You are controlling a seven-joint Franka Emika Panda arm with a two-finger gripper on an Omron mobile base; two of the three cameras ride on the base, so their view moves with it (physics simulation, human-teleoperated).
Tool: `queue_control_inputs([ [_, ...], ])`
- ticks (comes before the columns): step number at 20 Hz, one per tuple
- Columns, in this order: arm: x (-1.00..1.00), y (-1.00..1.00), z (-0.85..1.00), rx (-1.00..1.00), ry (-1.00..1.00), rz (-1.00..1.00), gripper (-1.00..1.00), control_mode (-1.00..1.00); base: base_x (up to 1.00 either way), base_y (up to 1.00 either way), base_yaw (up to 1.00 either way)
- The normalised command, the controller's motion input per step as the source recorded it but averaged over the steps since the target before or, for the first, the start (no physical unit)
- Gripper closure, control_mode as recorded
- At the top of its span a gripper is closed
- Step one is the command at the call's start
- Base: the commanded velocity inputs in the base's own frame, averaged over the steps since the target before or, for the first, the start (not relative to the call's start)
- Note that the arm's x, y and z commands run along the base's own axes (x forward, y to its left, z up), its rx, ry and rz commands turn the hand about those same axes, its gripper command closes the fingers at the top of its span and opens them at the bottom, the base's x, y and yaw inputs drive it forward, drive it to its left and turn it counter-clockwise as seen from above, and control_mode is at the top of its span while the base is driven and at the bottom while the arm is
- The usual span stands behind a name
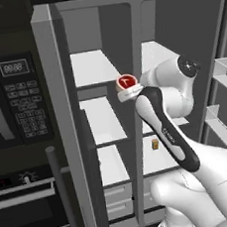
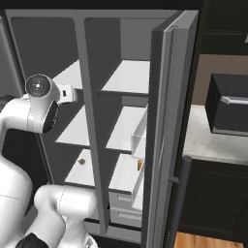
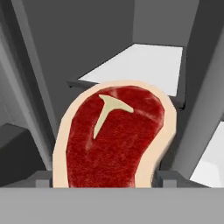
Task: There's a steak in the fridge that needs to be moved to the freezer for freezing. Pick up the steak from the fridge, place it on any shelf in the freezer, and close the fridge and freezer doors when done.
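Claw: the 2-finger gripper (image 1: 124,88) pinches the flat red raw steak with a pale fat rim (image 3: 114,139), held in the air.
Steak position: before the grey divider between the narrow freezer (image 1: 100,122) and wider fridge (image 1: 178,53).
Nearest shelf: flat white freezer shelf (image 3: 142,68), beyond the steak.
Doors: both open.
Fridge: small amber box (image 1: 155,143) on a lower shelf.

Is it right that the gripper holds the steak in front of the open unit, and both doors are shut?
Not quite. The gripper does hold the steak in front of the unit, but both doors are open: the left base view shows the freezer door swung out, and the right base view the fridge door.
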Motion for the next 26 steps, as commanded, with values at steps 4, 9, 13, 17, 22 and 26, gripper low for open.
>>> queue_control_inputs([
  [4, 0.4, 0.08, 0.01, 0.0, 0.0, 0.0, 1.0, -1.0, 0.0, 0.0, 0.0],
  [9, 0.52, 0.29, 0.01, -0.03, 0.0, 0.0, 1.0, -1.0, 0.0, 0.0, 0.0],
  [13, 0.53, 0.17, 0.02, -0.01, 0.02, 0.0, 1.0, -1.0, 0.0, 0.0, 0.0],
  [17, 0.53, 0.06, 0.0, 0.0, 0.02, 0.0, 1.0, -1.0, 0.0, 0.0, 0.0],
  [22, 0.47, 0.31, 0.0, -0.05, 0.02, -0.01, 1.0, -1.0, 0.0, 0.0, 0.0],
  [26, 0.54, 0.25, 0.0, -0.03, 0.05, -0.02, 1.0, -1.0, 0.0, 0.0, 0.0],
])
